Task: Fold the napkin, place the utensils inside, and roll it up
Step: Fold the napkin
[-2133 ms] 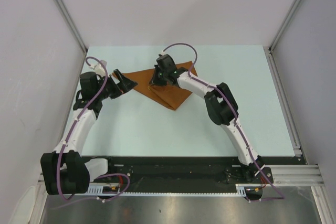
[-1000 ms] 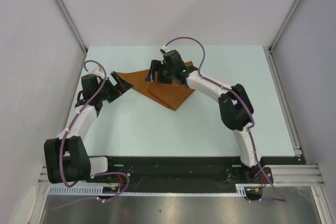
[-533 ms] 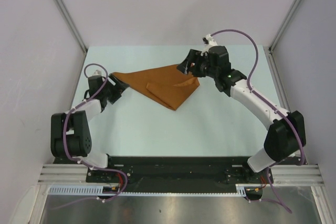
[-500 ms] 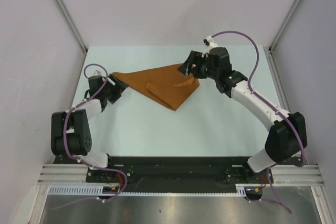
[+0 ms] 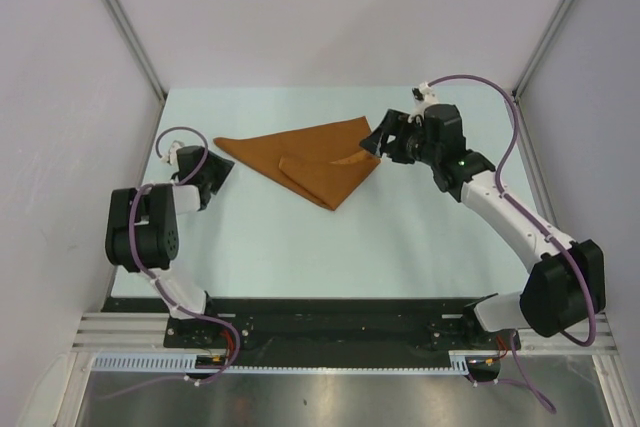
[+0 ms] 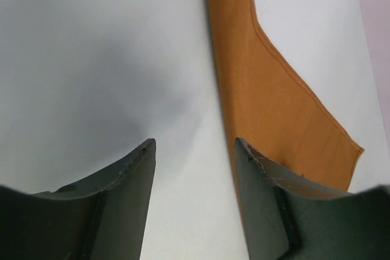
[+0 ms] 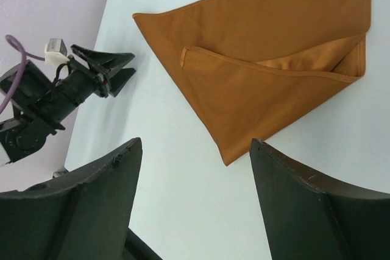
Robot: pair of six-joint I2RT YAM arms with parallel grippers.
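Observation:
The rust-orange napkin (image 5: 305,159) lies flat on the pale table, folded into a rough triangle with a smaller flap on top (image 7: 262,77). My left gripper (image 5: 214,175) hangs just off the napkin's left corner, open, with only bare table between its fingers (image 6: 194,144); the cloth (image 6: 268,101) lies beside its right finger (image 6: 262,175). At the napkin's right corner my right gripper (image 5: 379,140) is open and empty (image 7: 195,143), looking back across the cloth at the left gripper (image 7: 108,68). The utensils are out of view.
Grey walls and slanted metal posts (image 5: 120,22) enclose the table on three sides. A metal rail (image 5: 540,192) runs along the table's right edge. The black base bar (image 5: 330,322) with both arm mounts lies along the near edge.
The right arm has swung off the napkin's middle to its right corner. The left arm has drawn back left off the cloth's corner, its jaws narrowing. The napkin lies spread as before.

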